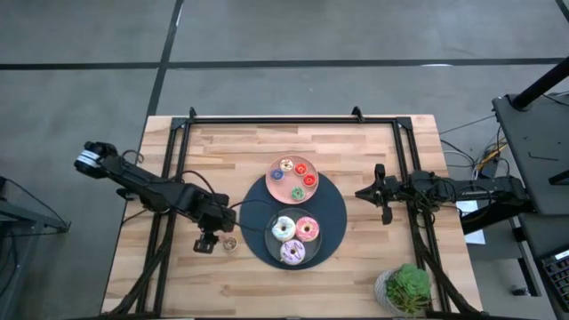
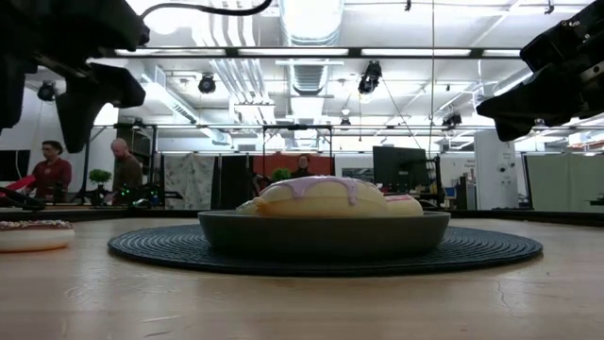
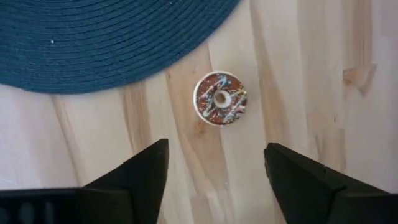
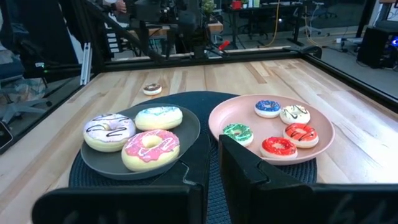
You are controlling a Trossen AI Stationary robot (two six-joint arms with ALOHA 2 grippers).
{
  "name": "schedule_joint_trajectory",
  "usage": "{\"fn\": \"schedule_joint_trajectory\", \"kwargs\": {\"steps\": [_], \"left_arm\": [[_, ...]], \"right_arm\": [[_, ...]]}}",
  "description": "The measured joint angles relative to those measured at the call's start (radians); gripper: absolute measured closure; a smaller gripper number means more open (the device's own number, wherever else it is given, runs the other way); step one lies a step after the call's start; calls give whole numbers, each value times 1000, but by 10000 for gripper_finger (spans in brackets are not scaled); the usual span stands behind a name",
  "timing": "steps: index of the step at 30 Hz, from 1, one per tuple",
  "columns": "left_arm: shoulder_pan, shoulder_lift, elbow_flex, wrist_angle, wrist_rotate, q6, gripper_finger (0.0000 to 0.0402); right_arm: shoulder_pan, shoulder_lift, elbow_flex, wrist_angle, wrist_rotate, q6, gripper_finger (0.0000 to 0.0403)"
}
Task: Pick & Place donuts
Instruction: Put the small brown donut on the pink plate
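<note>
the left gripper (image 3: 214, 165) hangs wide open right above the one stray brown donut (image 3: 220, 99) on bare wood beside the mat (image 3: 93, 43), probably to straddle it, while the right gripper (image 4: 211, 163), nearly shut, waits near the plates.

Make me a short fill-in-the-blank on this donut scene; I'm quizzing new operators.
1. The dark grey plate holds ___ large donuts.
2. The tiny donuts on the pink plate number ___.
3. The tan donut lies on the bare ___, off the mat.
4. Above it, the left gripper is ___.

Missing: three; five; table; open
</note>
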Motion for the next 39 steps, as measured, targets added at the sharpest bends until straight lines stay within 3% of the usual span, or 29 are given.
{"fn": "schedule_joint_trajectory", "kwargs": {"steps": [7,16,26,39], "left_arm": [[-7,-35,-55,28,-6,78,125],[-63,-35,-87,155,-13,222,124],[-127,13,-87,195,-94,259,124],[-145,122,-85,279,-99,254,124]], "right_arm": [[0,0,0,0,0,0,374],[0,0,0,0,0,0,374],[0,0,0,0,0,0,374],[0,0,0,0,0,0,374]]}}
